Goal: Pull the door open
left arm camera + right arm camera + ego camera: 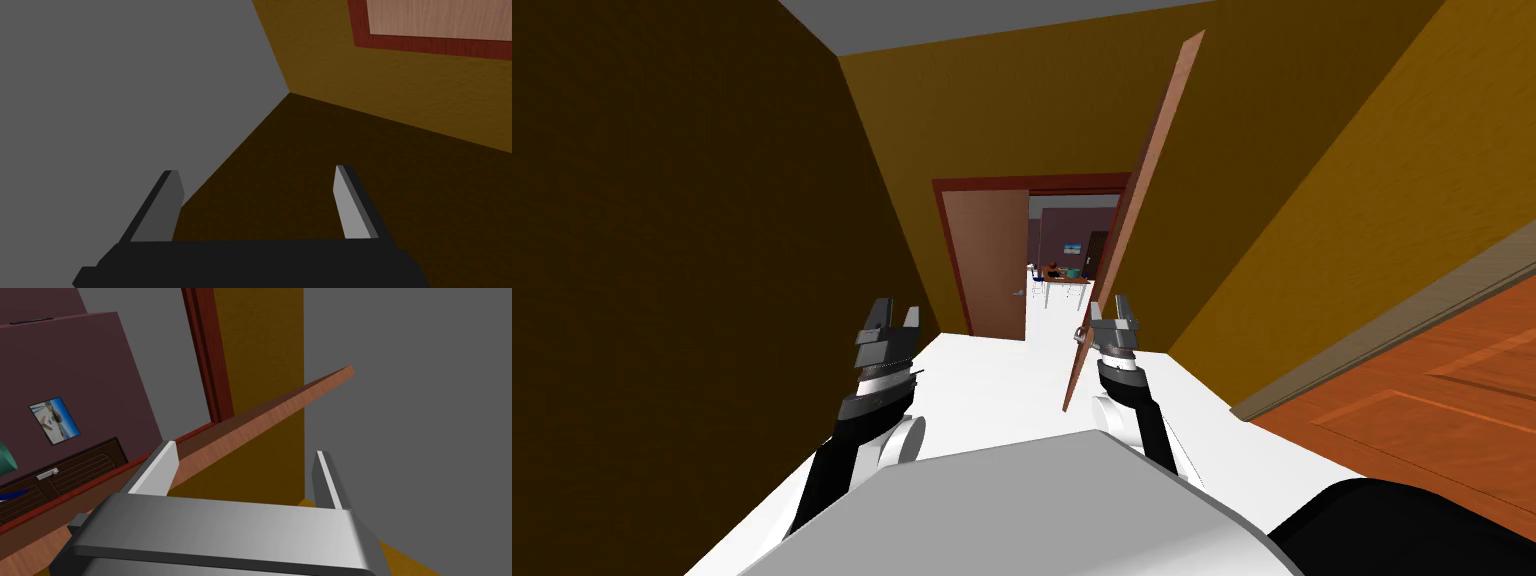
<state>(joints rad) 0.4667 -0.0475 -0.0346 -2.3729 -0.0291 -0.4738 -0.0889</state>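
Note:
The reddish-brown door point(1137, 205) stands swung open and shows edge-on in the head view, with its silver handle point(1079, 335) low on the edge. My right gripper point(1120, 303) is right beside that handle, on the side towards the yellow wall. In the right wrist view the gripper's own body lies as a broad silver bar across the base of the open fingers. The door's upright free edge point(280, 405) runs past one fingertip. My left gripper point(898, 318) hangs open over the white floor, holding nothing point(257, 200).
A dark yellow wall point(662, 250) runs close on my left. To my right stand a brighter yellow wall point(1312, 200) and an orange panelled surface point(1432, 390). Ahead, a second brown door leaf point(994, 262) half covers a doorway into a room with a table point(1065, 285).

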